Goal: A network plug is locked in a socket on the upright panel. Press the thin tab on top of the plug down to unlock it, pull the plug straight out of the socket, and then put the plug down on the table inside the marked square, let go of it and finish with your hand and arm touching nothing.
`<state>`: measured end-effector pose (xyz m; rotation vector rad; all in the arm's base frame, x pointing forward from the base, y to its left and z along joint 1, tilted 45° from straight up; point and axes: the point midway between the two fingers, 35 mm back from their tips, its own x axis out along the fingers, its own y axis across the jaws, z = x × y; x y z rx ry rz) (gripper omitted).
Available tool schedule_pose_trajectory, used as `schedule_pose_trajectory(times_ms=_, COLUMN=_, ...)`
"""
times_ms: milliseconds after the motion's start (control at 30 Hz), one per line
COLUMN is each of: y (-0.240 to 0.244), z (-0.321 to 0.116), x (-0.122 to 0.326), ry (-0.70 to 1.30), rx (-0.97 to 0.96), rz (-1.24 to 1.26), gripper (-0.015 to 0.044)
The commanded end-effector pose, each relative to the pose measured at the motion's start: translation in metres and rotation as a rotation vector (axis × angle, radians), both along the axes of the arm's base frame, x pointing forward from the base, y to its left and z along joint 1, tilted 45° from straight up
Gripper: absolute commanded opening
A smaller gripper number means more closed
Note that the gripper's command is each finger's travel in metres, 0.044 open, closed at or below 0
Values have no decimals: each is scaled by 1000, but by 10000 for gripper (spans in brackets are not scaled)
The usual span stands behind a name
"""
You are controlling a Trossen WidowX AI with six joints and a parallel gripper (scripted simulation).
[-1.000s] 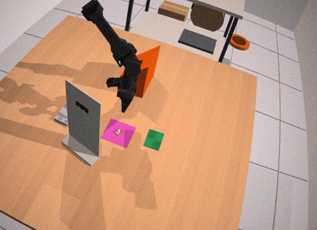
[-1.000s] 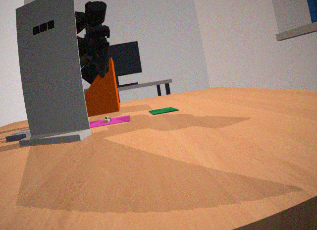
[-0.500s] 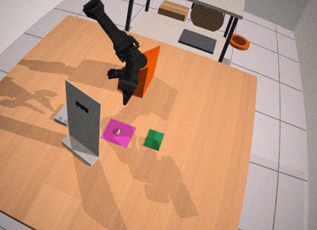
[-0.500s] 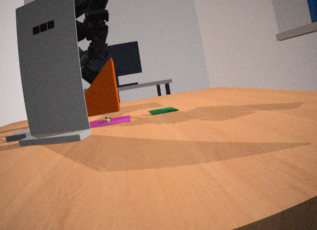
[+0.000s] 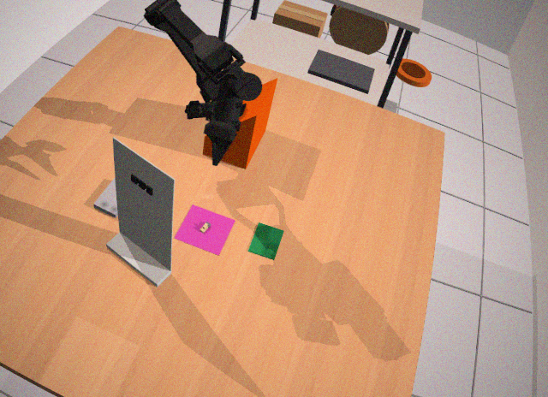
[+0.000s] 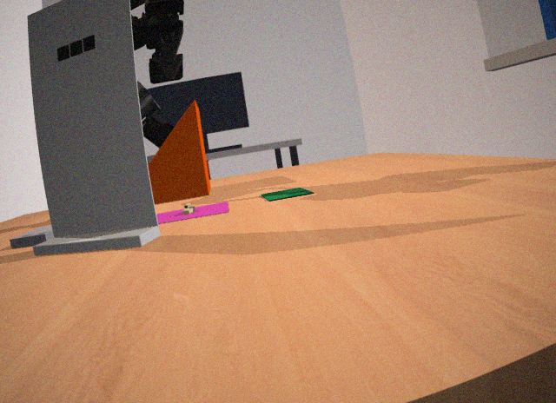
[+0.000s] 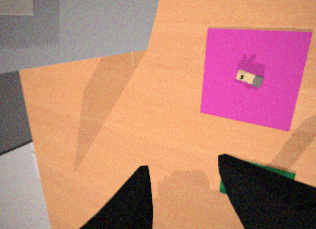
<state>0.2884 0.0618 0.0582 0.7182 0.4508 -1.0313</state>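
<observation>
The small cream-and-grey plug (image 5: 204, 228) (image 6: 188, 209) (image 7: 248, 78) lies on the flat magenta square (image 5: 217, 242) (image 6: 215, 208) (image 7: 222, 96), inside its edges and clear of my fingers. The upright grey panel (image 5: 145, 216) (image 6: 89, 142) stands beside the square, with a row of three dark openings (image 5: 141, 184) (image 6: 76, 47) near its top. My gripper (image 5: 215, 162) (image 7: 184, 168) is partly open, with nothing between its fingertips. It is raised above the table, back from the plug. Its fingertips cannot be made out in the exterior view. The plug's tab is too small to make out.
A flat green square (image 5: 266, 241) (image 6: 287, 194) (image 7: 223, 186) lies beside the magenta one. An orange wedge-shaped block (image 5: 261, 127) (image 6: 179, 165) stands behind and below my arm. A low grey block (image 5: 106, 200) (image 6: 27, 238) lies behind the panel.
</observation>
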Motion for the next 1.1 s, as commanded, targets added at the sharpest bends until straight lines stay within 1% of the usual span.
schedule_pose_trajectory(times_ms=0, y=1, z=5, x=0, ry=-12, rx=0, rz=-3, gripper=235)
schedule_pose_trajectory(times_ms=267, y=1, z=5, x=0, ry=-12, rx=0, rz=-3, gripper=440)
schedule_pose_trajectory(times_ms=1067, y=1, z=5, x=0, ry=-12, rx=0, rz=-3, gripper=440)
